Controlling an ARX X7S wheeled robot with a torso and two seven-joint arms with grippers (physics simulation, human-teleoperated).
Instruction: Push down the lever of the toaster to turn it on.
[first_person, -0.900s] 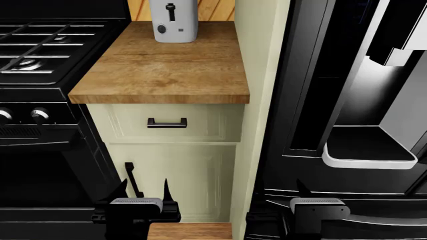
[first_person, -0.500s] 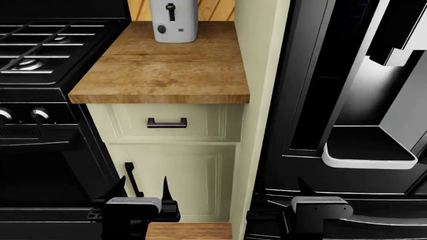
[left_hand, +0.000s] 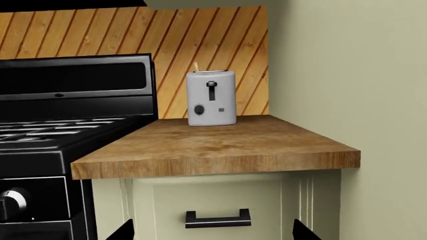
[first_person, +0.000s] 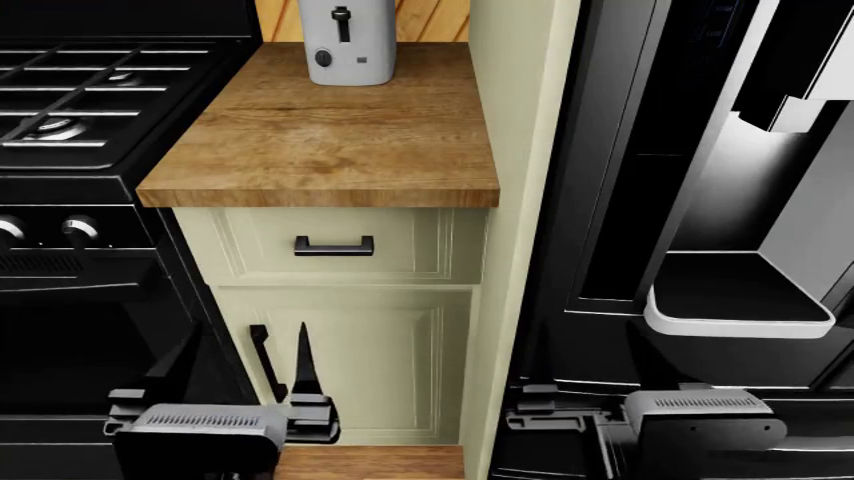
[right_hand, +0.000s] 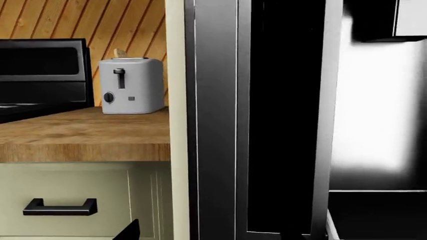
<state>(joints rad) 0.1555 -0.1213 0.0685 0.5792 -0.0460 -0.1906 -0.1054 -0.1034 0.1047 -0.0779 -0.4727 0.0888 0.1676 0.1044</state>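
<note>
The light grey toaster (first_person: 344, 40) stands at the back of the wooden counter (first_person: 320, 150). It also shows in the left wrist view (left_hand: 211, 98) and the right wrist view (right_hand: 131, 86). Its small black lever (left_hand: 211, 85) sits at the top of its vertical slot, above the round dark knob (left_hand: 199, 109); the lever also shows in the right wrist view (right_hand: 119, 72). My left gripper (first_person: 247, 365) is open and empty, low in front of the cabinet door, far from the toaster. My right gripper (first_person: 701, 415) is open and empty, low in front of the black fridge.
A black gas stove (first_person: 80, 110) adjoins the counter's left side. A black fridge (first_person: 694, 200) stands at the right behind a cream side panel (first_person: 514, 150). A drawer handle (first_person: 334, 246) and a vertical door handle (first_person: 267, 360) are below the counter edge.
My left gripper has moved left and up in the head view. My right gripper has moved right. The toaster and its lever have not moved.
</note>
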